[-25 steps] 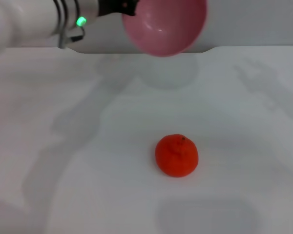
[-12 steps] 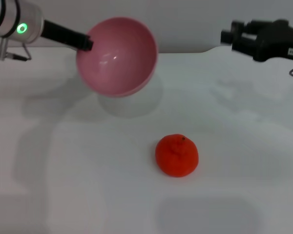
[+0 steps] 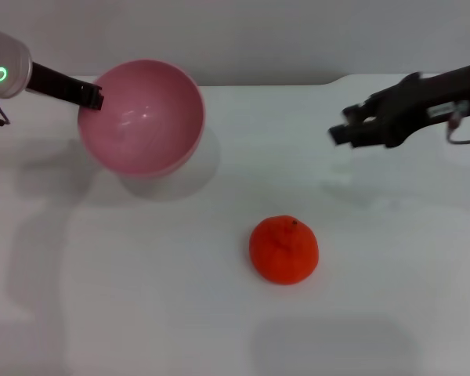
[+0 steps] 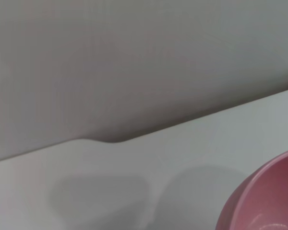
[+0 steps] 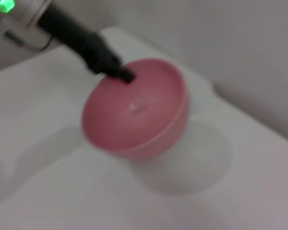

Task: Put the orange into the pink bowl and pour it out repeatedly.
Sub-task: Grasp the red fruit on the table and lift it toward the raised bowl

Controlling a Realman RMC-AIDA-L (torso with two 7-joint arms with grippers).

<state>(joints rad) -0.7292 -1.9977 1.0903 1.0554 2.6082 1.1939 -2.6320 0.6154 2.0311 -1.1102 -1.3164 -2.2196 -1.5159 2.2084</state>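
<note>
The pink bowl [image 3: 145, 121] hangs tilted just over the table at the back left, its empty inside facing me. My left gripper [image 3: 92, 96] is shut on its left rim. The bowl also shows in the right wrist view [image 5: 137, 112] with the left gripper [image 5: 122, 73] on its rim, and a part of the bowl shows in the left wrist view [image 4: 266, 201]. The orange [image 3: 283, 250] lies alone on the white table, in front of and right of the bowl. My right gripper [image 3: 343, 125] is open and empty in the air, behind and right of the orange.
The white table [image 3: 141, 274] runs to a grey wall [image 3: 298, 35] at the back. The bowl's shadow [image 3: 180, 176] lies on the table under it.
My left arm has carried the bowl down and to the left, close to the table. My right arm has come in from the right and moved lower, toward the orange. The orange has not moved.
</note>
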